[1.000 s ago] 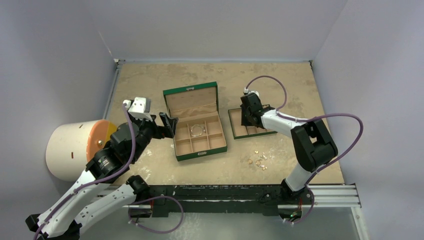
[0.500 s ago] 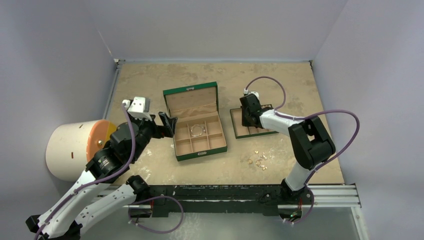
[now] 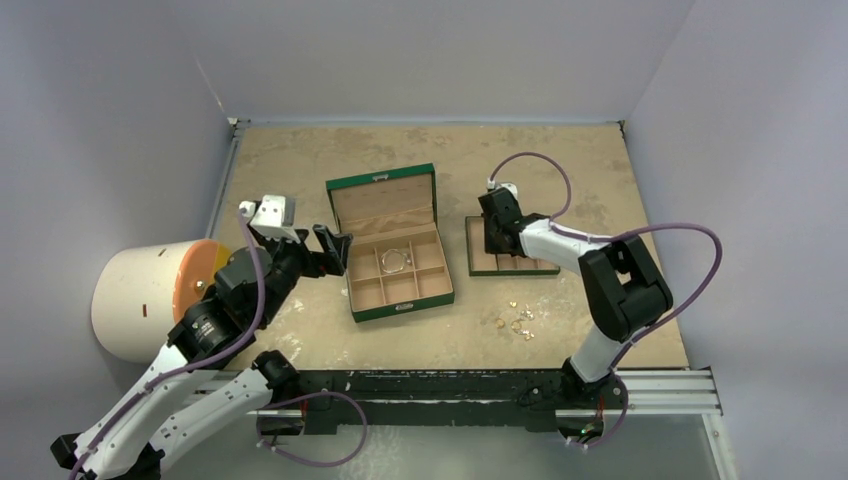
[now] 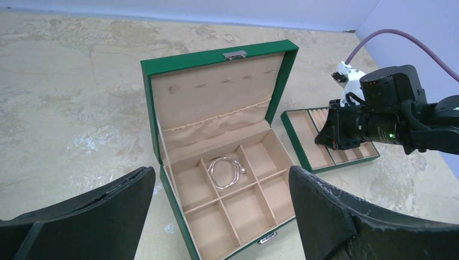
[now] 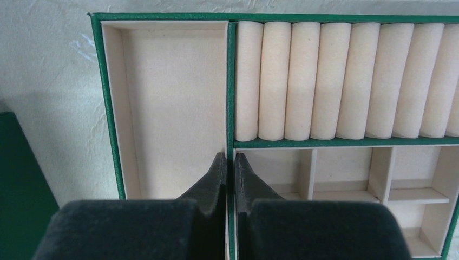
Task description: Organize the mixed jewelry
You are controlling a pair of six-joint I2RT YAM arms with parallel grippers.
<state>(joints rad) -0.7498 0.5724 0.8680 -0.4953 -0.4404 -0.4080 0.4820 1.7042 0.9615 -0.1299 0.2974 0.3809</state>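
1. You are clamping the right gripper [image 5: 229, 160] tight on the thin green divider of the insert tray [image 3: 520, 268], between its long side compartment and the ring rolls [image 5: 346, 81]. The left gripper [image 3: 336, 248] is hanging just left of the green box [image 3: 404, 307], jaws spread wide and empty.
2. The mixed jewelry [image 3: 517, 320] is lying mostly loose on the bare table as a small cluster of gold and silver pieces in front of the tray and apart from it. The silvery loop [image 4: 225, 172] is resting in the box's back middle compartment.
3. You appear to be positioning the tray, so you are better off sliding it flat than lifting it. A pinch on one narrow wall is likely to let the tray pivot or tip.
4. You are wise to be stopping it short of the loose pieces, which look light enough to scatter at a nudge, and steering it clear of the box's right wall.
5. The table [image 3: 300, 160] is showing a worn, mottled tan surface. Pale grey-violet walls are closing it in on three sides, and a white cylinder with an orange face [image 3: 150, 300] is sitting off its left edge beside the left arm.
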